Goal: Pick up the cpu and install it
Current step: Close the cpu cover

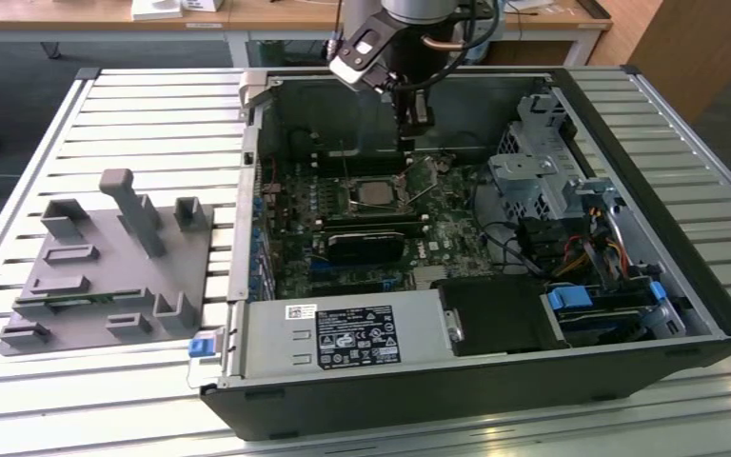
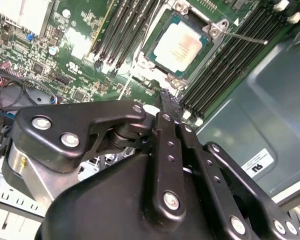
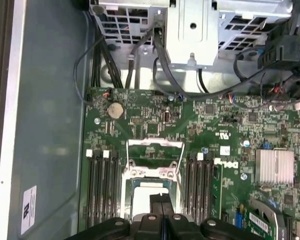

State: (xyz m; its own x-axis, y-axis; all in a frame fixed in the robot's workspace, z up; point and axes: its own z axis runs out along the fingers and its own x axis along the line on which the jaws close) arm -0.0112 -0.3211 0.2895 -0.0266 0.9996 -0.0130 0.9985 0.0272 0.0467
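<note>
Silver cpu (image 2: 177,47) lay flat in the socket (image 2: 216,29), jaws pressed shut on nothing.
I had the gripper (image 2: 169,102) hanging near the socket's edge, chip just beyond its tips, between the memory slots (image 2: 122,35).

Open computer case (image 1: 467,407) lying flat on slatted desk (image 1: 149,124). Inside case: green motherboard (image 1: 292,205), labelled power supply (image 1: 346,335), blue-tabbed drive bay (image 1: 601,309). Just beside case, on the exterior view's left, grey holder plate (image 1: 99,276) with upright posts.
</note>
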